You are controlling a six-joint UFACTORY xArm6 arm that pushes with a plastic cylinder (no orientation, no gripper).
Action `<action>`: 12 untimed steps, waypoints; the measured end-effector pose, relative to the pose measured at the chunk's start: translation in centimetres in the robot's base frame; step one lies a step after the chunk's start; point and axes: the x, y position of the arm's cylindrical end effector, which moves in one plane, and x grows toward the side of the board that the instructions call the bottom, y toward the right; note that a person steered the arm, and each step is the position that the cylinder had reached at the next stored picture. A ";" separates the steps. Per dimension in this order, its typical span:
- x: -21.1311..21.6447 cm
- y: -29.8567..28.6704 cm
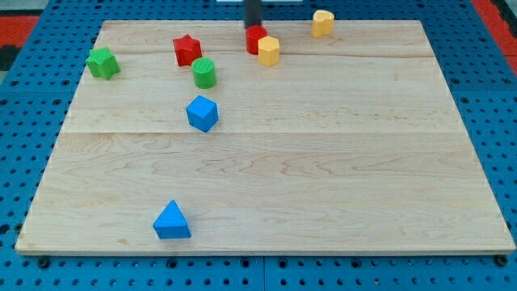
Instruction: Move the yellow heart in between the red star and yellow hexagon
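Observation:
The yellow heart point(322, 23) sits near the board's top edge, right of centre. The yellow hexagon point(268, 50) lies lower and to its left, touching a red round block point(255, 39). The red star point(187, 50) is farther left, at about the same height as the hexagon. My dark rod comes down from the view's top, and my tip point(253, 27) stands right at the upper side of the red round block. It is left of the yellow heart and apart from it.
A green star point(102, 62) lies at the upper left. A green cylinder point(204, 73) is just below and right of the red star. A blue cube point(202, 112) sits below that, and a blue triangle point(171, 221) lies near the board's bottom left.

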 end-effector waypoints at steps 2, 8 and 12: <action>5.0 4.9; -1.0 6.9; -0.7 -3.3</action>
